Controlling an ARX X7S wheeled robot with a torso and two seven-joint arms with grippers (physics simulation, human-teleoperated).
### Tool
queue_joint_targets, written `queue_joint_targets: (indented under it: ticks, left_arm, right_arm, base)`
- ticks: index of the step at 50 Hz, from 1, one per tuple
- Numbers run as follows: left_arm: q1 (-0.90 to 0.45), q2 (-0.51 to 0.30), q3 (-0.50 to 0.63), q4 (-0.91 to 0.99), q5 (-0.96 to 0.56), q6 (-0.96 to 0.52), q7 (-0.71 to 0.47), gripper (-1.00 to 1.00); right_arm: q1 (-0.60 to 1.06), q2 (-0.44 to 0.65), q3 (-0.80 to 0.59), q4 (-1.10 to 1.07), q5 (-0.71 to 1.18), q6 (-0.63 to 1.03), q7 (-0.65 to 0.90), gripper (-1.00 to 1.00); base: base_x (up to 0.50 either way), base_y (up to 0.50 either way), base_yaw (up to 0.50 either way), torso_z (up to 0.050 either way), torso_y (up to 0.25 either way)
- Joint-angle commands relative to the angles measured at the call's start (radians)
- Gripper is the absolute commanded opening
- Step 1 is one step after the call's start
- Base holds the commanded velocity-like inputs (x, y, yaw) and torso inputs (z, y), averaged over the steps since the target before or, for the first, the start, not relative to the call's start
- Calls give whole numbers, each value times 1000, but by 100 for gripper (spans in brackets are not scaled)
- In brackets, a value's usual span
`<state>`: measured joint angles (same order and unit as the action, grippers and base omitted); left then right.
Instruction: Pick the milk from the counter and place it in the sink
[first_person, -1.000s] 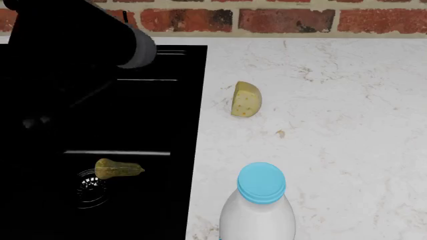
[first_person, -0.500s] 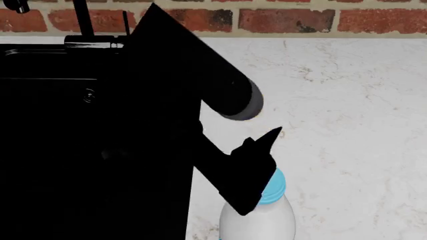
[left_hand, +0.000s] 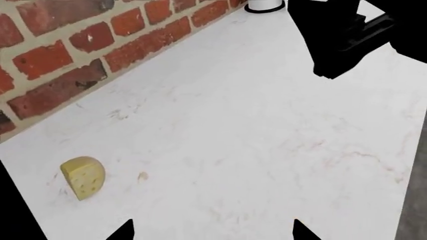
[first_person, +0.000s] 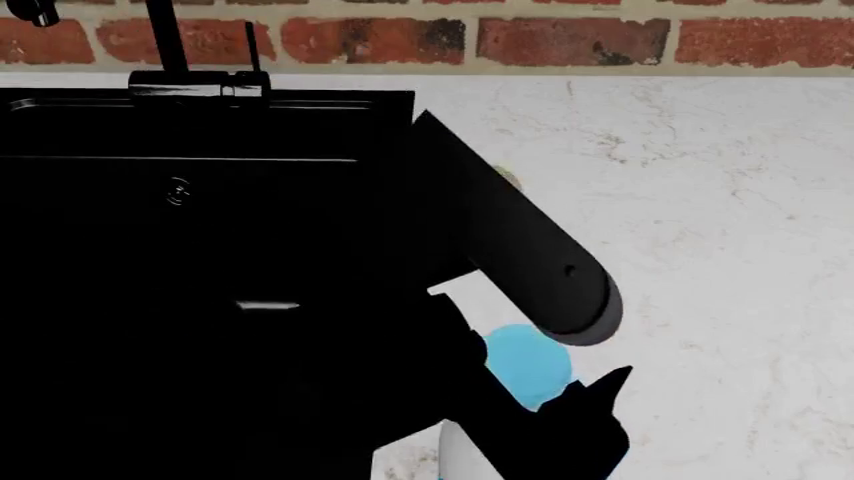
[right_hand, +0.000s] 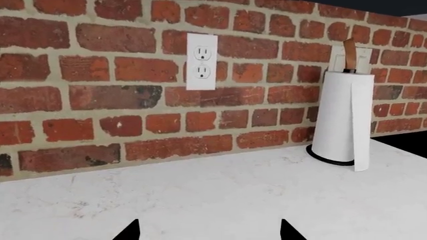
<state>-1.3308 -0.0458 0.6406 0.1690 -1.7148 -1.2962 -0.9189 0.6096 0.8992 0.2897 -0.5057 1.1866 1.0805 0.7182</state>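
Observation:
The milk stands at the near edge of the counter (first_person: 721, 200) in the head view. Only its light blue cap (first_person: 523, 362) and a sliver of white body (first_person: 451, 452) show behind my left arm. My left gripper (left_hand: 213, 233) is open and empty, and its black fingers (first_person: 607, 400) hang just right of the cap. The milk does not show in the left wrist view. The black sink (first_person: 334, 100) lies to the left, mostly covered by my left arm. My right gripper (right_hand: 210, 232) is open and empty, low over the counter and facing the brick wall.
A yellow cheese wedge (left_hand: 83, 177) lies on the counter near the wall. The black faucet (first_person: 167, 40) stands behind the sink. A paper towel roll (right_hand: 340, 120) and a wall outlet (right_hand: 201, 61) are at the brick wall. A black arm part (left_hand: 347, 35) shows beyond the left gripper.
My left arm has swung from over the sink to the right and nearer, and now covers the cheese and most of the milk. The milk has not moved.

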Motion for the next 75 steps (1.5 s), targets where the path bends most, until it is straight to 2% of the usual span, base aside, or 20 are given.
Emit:
queue_joint_targets:
  ticks: [1, 29, 30, 49, 54, 57, 58, 62, 67, 75]
  left_arm:
    - [21, 3, 48, -33, 31, 65, 50, 100]
    - [39, -34, 118, -66, 79, 120, 111, 100]
    - [37, -36, 118, -63, 80, 122, 111, -100]
    - [-1, -57, 100, -40, 14, 151, 78, -100]
    - [-19, -67, 88, -40, -25, 160, 35, -100]
    - [-49, -85, 82, -37, -3, 154, 60, -100]
    - [-42, -88, 56, -66, -63, 182, 6, -100]
    - [-97, -126, 25, -75, -19, 183, 74, -100]
    - [-136, -179, -26, -141, 13, 220, 93, -100]
    - [-180, -259, -49, -247, 162, 281, 191, -100]
  right_arm:
    - [-12, -23, -6, 17, -51, -30, -51, 100]
    - [-30, -27, -11, 20, -58, -42, -52, 100]
    - [-30, -27, -11, 20, -57, -42, -52, 100]
    - [-12, -26, -23, 23, -47, -33, -39, 100]
    - [-14, -26, -20, 23, -45, -34, -38, 100]
    - [-17, -25, -16, 22, -43, -36, -41, 100]
    - [-18, -23, -13, 21, -40, -35, -41, 100]
    - [-23, -20, -5, 17, -34, -35, -39, 100]
    - [-27, -15, 8, 10, -20, -29, -31, 100]
    - [-4, -10, 6, 6, 1, -18, -19, 100]
  base:
    - [0, 0, 0, 0, 0]
    - [0, 0, 0, 0, 0]
    - [0, 0, 0, 0, 0]
    - [0, 0, 0, 0, 0]
    - [0, 0, 0, 0, 0]
    - [0, 0, 0, 0, 0]
    - [0, 0, 0, 0, 0]
    - [0, 0, 1, 0, 0]
    - [0, 0, 0, 0, 0]
    - [0, 0, 0, 0, 0]
